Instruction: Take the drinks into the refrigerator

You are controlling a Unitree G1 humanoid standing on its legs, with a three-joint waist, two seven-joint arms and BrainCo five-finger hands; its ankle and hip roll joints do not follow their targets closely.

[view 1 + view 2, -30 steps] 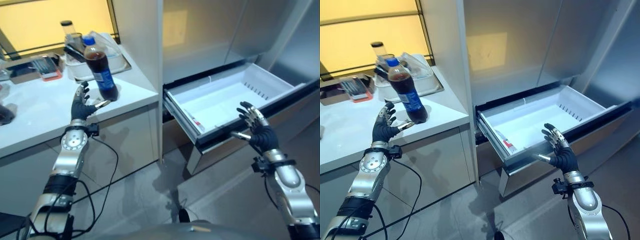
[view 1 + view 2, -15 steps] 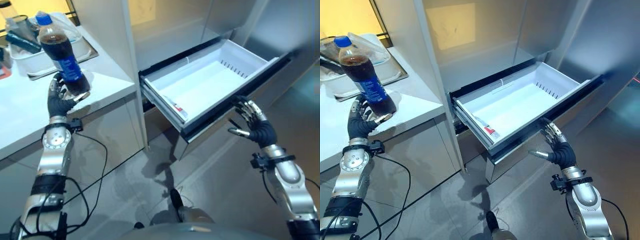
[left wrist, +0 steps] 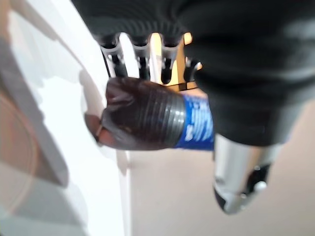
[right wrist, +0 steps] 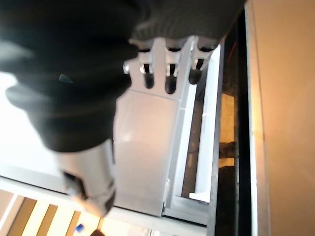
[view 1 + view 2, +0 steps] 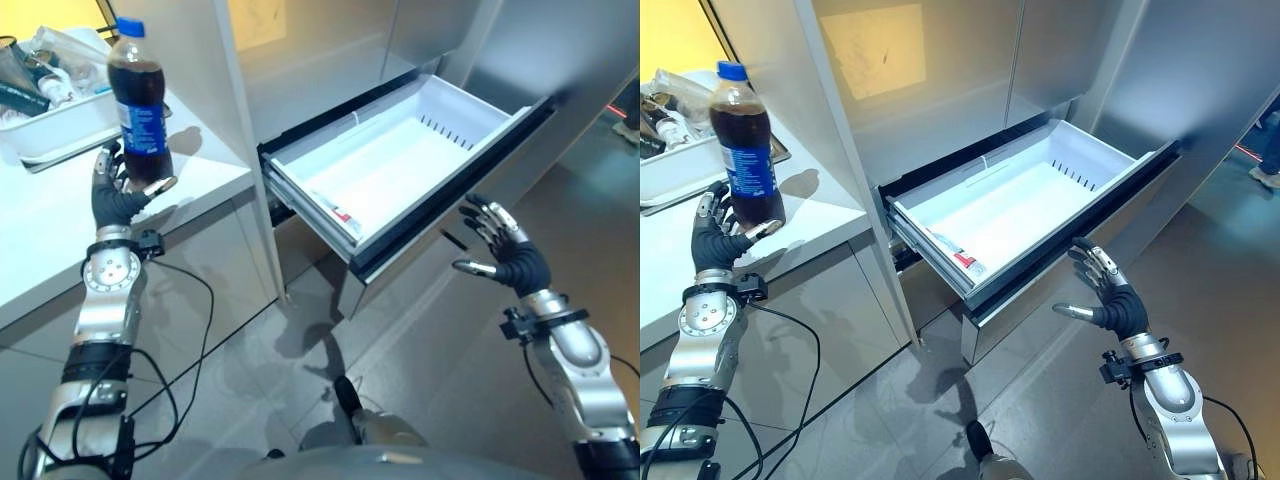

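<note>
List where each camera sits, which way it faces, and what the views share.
Left eye, right eye: head, looking down; left hand open beside the cola bottle on the counter, right hand open before the open drawer.
Left wrist: along its hand, bottle base by its fingers.
Right wrist: along its hand, towards the drawer.
Shared: bottle, drawer.

Cola bottle (image 5: 139, 108), blue cap/label, upright by left hand (image 5: 116, 196) on white counter (image 5: 60, 215).

- The drawer (image 5: 1020, 205) stands pulled out, its white well open from above, apparently bare but for a small red-and-white item (image 5: 962, 260) by the front corner.
- Just ahead of the right hand (image 5: 1110, 300), its spread fingers (image 5: 1090, 262) face the dark drawer front.
- A vertical cabinet panel (image 5: 830, 150) stands between the bottle (image 5: 745, 160), standing by the left hand (image 5: 718, 235) on the table (image 5: 820, 215), and the drawer.
</note>
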